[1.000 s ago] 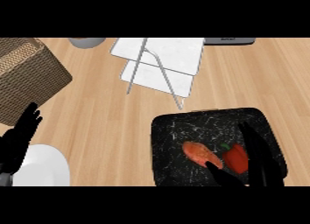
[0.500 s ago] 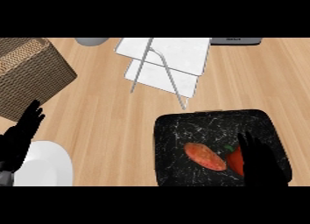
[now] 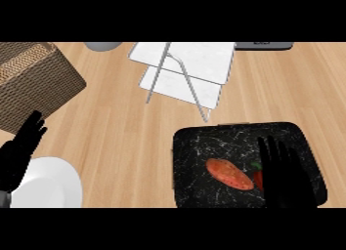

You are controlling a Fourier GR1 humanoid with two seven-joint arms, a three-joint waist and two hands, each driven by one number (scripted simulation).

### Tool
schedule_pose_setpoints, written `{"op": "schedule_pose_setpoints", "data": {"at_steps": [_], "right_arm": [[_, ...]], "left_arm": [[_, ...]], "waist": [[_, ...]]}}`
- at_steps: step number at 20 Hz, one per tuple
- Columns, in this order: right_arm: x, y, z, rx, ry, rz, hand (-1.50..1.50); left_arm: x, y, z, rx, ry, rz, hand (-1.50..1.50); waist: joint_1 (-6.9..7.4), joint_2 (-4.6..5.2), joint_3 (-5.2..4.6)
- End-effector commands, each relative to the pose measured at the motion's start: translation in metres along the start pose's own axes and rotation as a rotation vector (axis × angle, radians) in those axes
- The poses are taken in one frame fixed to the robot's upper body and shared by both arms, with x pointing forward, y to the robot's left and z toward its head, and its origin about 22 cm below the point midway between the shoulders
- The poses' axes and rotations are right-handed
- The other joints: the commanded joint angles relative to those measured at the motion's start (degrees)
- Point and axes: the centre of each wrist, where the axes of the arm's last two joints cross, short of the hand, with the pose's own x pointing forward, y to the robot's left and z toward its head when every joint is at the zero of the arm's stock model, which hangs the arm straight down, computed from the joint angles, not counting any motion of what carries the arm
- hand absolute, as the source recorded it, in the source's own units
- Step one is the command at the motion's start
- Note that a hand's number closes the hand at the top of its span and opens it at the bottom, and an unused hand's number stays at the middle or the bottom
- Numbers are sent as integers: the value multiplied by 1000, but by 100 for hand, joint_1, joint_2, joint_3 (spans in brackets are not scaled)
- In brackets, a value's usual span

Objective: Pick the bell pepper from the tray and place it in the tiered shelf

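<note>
A black marbled tray (image 3: pixel 205 141) sits on the wooden counter at the lower right. On it lies an orange sweet potato (image 3: pixel 229 174). Just right of it a red bell pepper (image 3: pixel 257 178) with a green stem peeks out, mostly hidden under my right hand (image 3: pixel 280 171). That hand lies over the pepper with fingers straight, pointing away from me. The white tiered shelf (image 3: pixel 186 63) stands at the top centre. My left hand (image 3: pixel 15 151) rests open at the left edge, fingers up.
A woven wicker basket (image 3: pixel 24 80) is at the upper left. A white plate (image 3: pixel 50 188) lies at the lower left beside my left hand. A grey round object (image 3: pixel 103 46) and a dark flat item (image 3: pixel 264 46) sit along the far edge.
My right hand has slid slightly left over the tray, now covering most of the bell pepper. The left hand has stayed in place.
</note>
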Motion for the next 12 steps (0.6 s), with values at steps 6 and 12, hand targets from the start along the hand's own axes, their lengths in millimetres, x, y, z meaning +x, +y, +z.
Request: {"op": "schedule_pose_setpoints", "data": {"at_steps": [6, 12], "right_arm": [[-3, 20, -35, 45, 130, 92, -150], [-11, 22, -43, 45, 97, 94, -150]], "left_arm": [[-2, 9, -4, -6, -1, 4, 0], [-7, 10, 1, -7, 0, 14, 0]], "waist": [[-8, 4, 9], [-14, 0, 9]]}}
